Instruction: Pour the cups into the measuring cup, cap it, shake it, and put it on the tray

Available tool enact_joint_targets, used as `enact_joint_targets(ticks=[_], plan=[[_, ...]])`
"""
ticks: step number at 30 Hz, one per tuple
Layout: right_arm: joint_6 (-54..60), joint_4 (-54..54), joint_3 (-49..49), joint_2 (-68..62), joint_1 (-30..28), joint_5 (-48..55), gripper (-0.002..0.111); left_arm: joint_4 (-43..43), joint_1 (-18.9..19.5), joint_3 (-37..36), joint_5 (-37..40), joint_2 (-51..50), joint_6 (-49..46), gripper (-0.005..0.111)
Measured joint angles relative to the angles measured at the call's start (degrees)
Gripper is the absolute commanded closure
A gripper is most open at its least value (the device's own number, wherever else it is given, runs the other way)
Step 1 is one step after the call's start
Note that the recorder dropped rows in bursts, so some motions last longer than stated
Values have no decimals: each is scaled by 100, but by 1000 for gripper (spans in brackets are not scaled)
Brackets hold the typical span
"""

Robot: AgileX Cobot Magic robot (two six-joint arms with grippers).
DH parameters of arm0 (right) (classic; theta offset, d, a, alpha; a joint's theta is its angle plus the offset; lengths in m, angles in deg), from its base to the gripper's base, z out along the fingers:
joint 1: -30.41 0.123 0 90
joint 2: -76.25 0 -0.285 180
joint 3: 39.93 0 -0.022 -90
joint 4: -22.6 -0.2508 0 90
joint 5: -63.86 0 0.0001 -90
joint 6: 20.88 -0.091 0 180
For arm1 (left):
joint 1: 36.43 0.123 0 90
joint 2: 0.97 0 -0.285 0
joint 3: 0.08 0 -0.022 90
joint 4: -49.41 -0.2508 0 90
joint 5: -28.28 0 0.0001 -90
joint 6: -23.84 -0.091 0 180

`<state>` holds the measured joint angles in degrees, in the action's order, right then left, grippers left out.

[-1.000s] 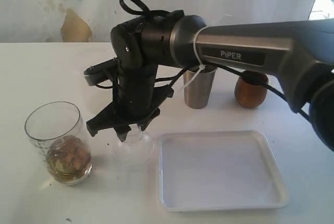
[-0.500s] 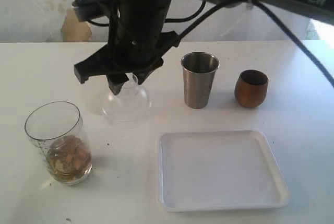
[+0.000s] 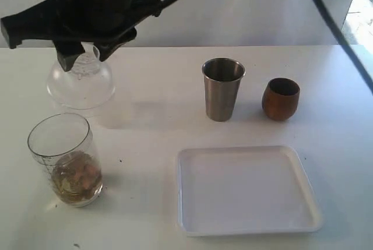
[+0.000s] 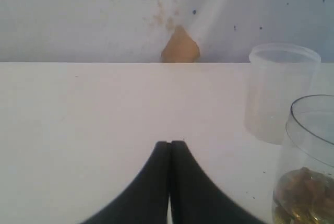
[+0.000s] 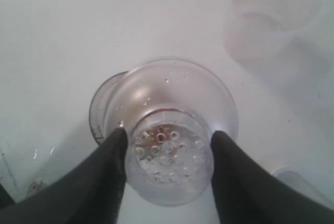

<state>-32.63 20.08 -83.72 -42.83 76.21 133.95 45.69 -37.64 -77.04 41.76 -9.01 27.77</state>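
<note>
Right gripper (image 3: 83, 57) pinching a clear dome lid (image 3: 80, 88) by its neck.
The measuring cup (image 3: 63, 159) stands at that gripper's 6 o'clock; left gripper (image 4: 169, 144) closed, empty.

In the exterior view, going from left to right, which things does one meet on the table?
measuring cup → steel tumbler → wooden cup. Left out, as they overlap these: the lid in the right pincer, and the tray.

R claw (image 5: 168, 134) up high, across on L side, pinching lid (image 5: 172, 91) neck; L claw (image 4: 169, 145) closed, empty
</note>
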Motion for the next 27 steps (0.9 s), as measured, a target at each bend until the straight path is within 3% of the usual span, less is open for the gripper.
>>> enact_joint_targets(ticks=[27], plan=[[-118,-96,-243,-442,288,0,108,0,0,0,0,0,0,107]])
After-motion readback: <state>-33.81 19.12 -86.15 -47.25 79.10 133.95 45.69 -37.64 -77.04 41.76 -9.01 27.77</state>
